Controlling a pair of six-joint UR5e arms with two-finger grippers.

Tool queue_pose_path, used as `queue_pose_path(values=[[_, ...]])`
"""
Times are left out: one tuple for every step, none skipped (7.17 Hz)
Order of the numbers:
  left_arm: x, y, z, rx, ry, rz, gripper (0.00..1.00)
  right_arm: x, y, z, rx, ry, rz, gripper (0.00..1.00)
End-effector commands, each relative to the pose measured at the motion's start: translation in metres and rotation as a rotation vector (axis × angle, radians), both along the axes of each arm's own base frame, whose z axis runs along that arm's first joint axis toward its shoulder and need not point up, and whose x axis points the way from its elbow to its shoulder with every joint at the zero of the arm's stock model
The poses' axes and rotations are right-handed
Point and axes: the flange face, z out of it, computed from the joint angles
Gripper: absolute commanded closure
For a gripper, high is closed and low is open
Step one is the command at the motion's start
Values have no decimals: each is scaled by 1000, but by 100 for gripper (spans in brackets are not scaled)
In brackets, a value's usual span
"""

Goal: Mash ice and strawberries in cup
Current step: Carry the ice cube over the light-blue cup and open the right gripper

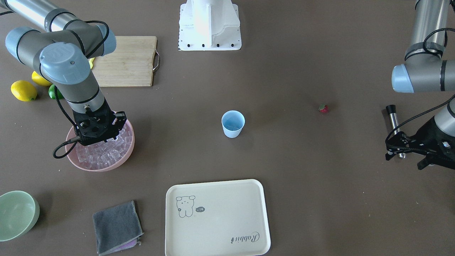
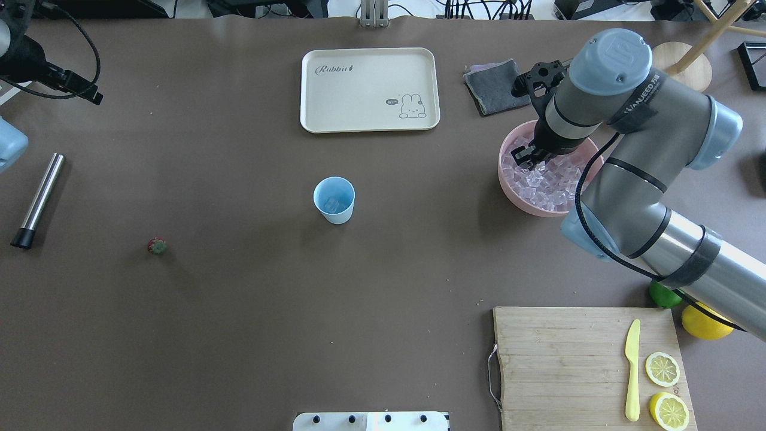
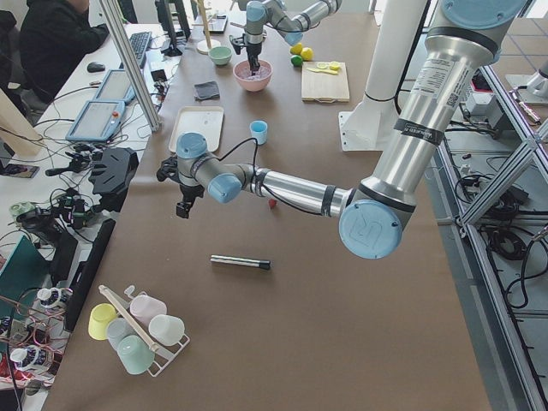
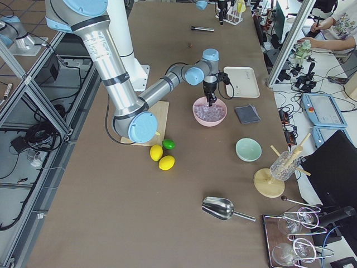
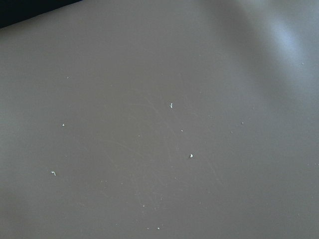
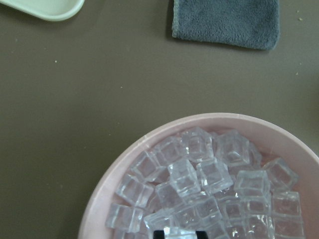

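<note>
The light blue cup [image 2: 334, 200] stands upright mid-table with some ice in it; it also shows in the front view [image 1: 233, 123]. The ice [image 2: 544, 182] fills a pink bowl [image 2: 508, 185]. My right gripper [image 2: 525, 157] reaches down into the bowl. In the right wrist view its fingertips [image 6: 159, 233] close on either side of one cube [image 6: 179, 232]. The tiny red strawberry [image 2: 157, 245] lies on the table far to the left. My left gripper [image 1: 404, 161] hovers open and empty near the table's far left edge, beside a steel muddler [image 2: 37, 200].
A cream tray [image 2: 359, 90] and a grey cloth [image 2: 494, 87] lie beyond the cup. A wooden board [image 2: 562, 359] holds a yellow knife and lemon halves. Whole lemons [image 1: 23, 90], a lime and a pale green bowl [image 1: 17, 213] sit on my right.
</note>
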Motion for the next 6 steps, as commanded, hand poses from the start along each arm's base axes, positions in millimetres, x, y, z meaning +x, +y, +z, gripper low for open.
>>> queue_pose_path(values=[[0, 2, -2, 4, 3, 2, 2, -1, -2, -107, -74, -72, 81, 100], [0, 3, -2, 5, 6, 4, 2, -27, 14, -147, -92, -128, 100, 100], [0, 3, -8, 14, 11, 5, 2, -60, 39, -187, -109, -176, 102, 100], [-2, 8, -15, 26, 19, 4, 2, -103, 57, -220, -132, -208, 157, 100], [-3, 11, -11, 21, 17, 4, 2, -159, 70, -244, -119, -227, 195, 100], [-3, 11, -11, 17, 19, 0, 2, -207, 71, -248, -140, -234, 260, 100]])
